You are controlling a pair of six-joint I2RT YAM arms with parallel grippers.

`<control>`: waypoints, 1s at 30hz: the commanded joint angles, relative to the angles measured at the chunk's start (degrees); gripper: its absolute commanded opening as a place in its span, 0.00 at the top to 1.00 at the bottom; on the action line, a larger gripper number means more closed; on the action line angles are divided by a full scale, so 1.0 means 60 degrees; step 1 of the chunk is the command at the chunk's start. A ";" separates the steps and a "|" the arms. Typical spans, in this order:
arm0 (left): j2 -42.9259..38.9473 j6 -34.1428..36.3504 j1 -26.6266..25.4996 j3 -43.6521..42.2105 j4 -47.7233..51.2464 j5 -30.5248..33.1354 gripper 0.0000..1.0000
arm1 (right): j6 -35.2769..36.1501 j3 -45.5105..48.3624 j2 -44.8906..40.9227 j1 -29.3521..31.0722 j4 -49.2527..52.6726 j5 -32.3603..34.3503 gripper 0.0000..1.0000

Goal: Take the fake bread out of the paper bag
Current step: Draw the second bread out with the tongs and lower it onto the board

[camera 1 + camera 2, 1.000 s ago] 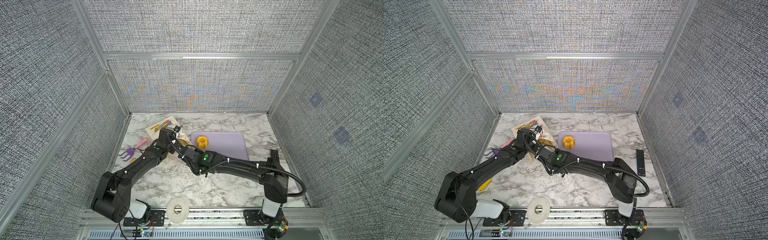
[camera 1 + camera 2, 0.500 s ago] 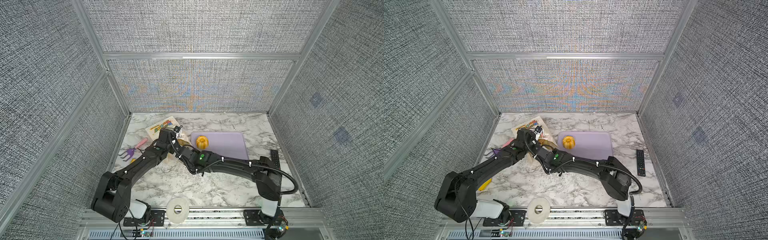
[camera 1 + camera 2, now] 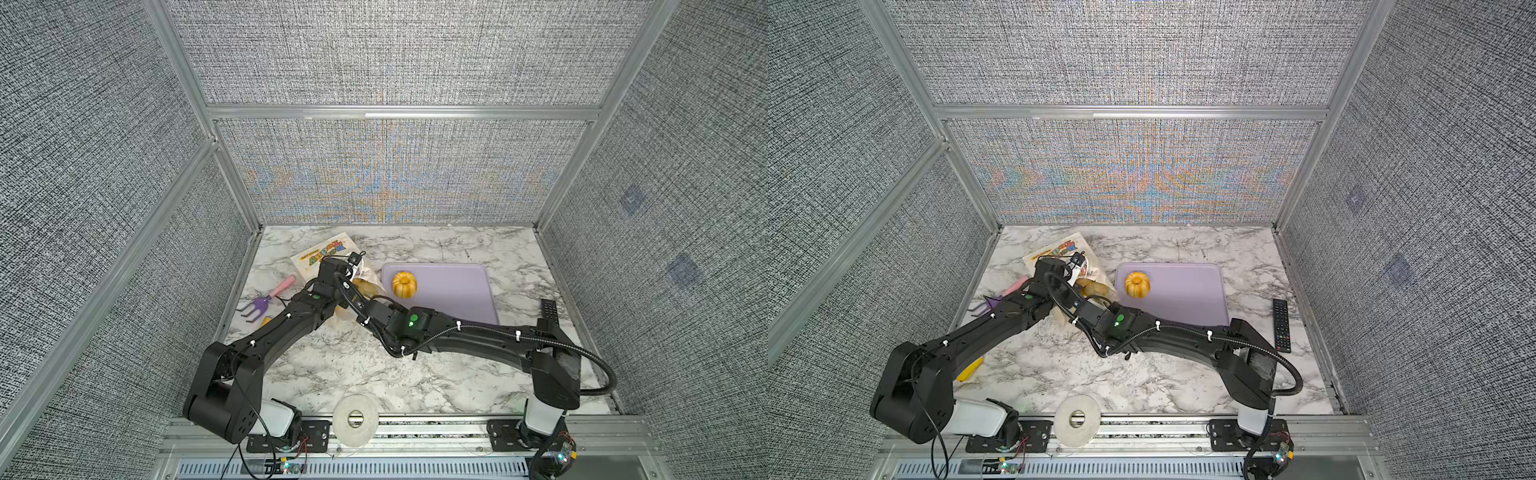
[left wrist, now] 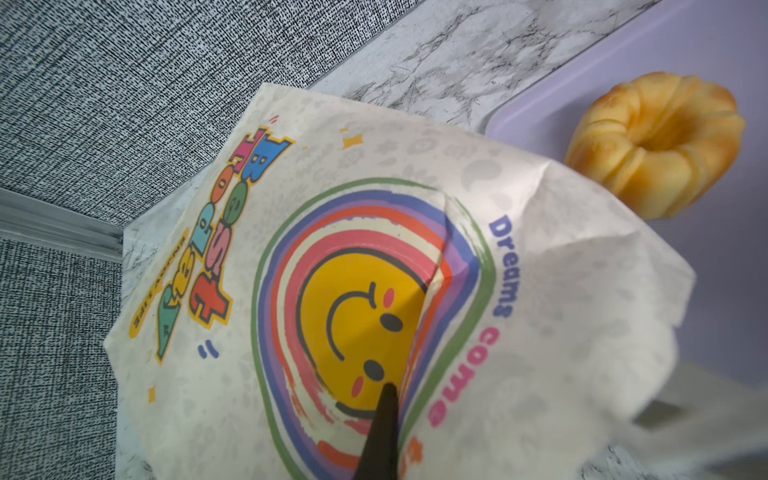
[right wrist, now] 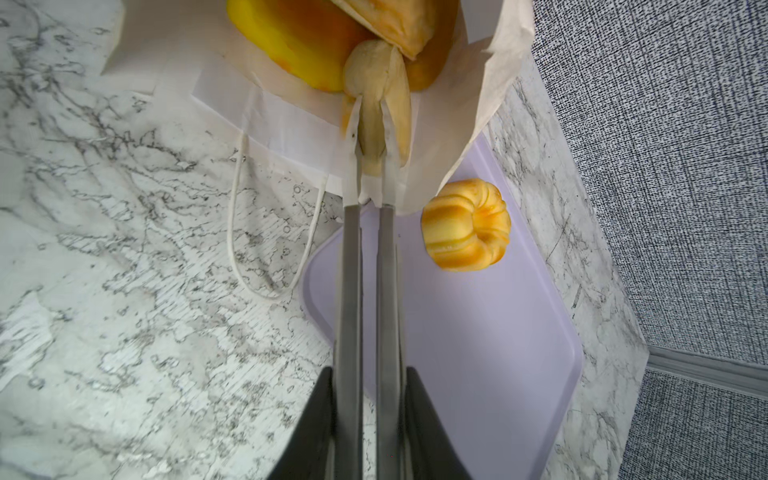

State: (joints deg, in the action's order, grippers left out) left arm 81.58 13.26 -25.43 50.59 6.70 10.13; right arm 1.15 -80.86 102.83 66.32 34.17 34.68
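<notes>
In both top views the cream paper bag with rainbow-smiley print (image 3: 319, 258) is mostly hidden; it lies beside the lilac plastic tray (image 3: 455, 291). Glossy yellow-brown toy breads (image 5: 291, 37) in its mouth are cut off. The right gripper (image 5: 370, 120), thin grey blades, pinches a pale twisted bread stick (image 5: 374, 70). The left gripper (image 4: 386, 395), one dark finger (image 4: 380, 440) showing, clamps the bag's creased wall. A golden fluted ring bun (image 5: 465, 224) sits on the tray.

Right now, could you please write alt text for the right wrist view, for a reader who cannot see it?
The right end effector is shut on a pale beige toy bread stick at the mouth of a cream-white paper bag holding more golden breads. A fluted golden ring bun lies nearby on a lilac tray.
</notes>
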 commanded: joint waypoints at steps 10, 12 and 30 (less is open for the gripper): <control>-0.0013 -0.0126 -0.0039 0.0059 0.0069 -0.0066 1.00 | -0.1800 0.0445 -0.1016 0.0050 0.0677 -0.0644 1.00; -0.0022 -0.0129 -0.0027 0.0057 0.0056 -0.0048 1.00 | -0.2116 0.0626 -0.1311 -0.0002 0.0698 -0.0870 1.00; -0.0149 -0.0177 -0.0052 0.0090 0.0043 -0.0062 1.00 | -0.4776 0.7091 -0.8080 -0.1336 -0.3472 -0.5600 1.00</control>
State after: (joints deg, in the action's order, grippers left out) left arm 81.06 12.80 -25.74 50.76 7.35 10.37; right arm -22.26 -42.76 59.72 60.27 22.87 5.32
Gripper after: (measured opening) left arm 0.057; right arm 0.232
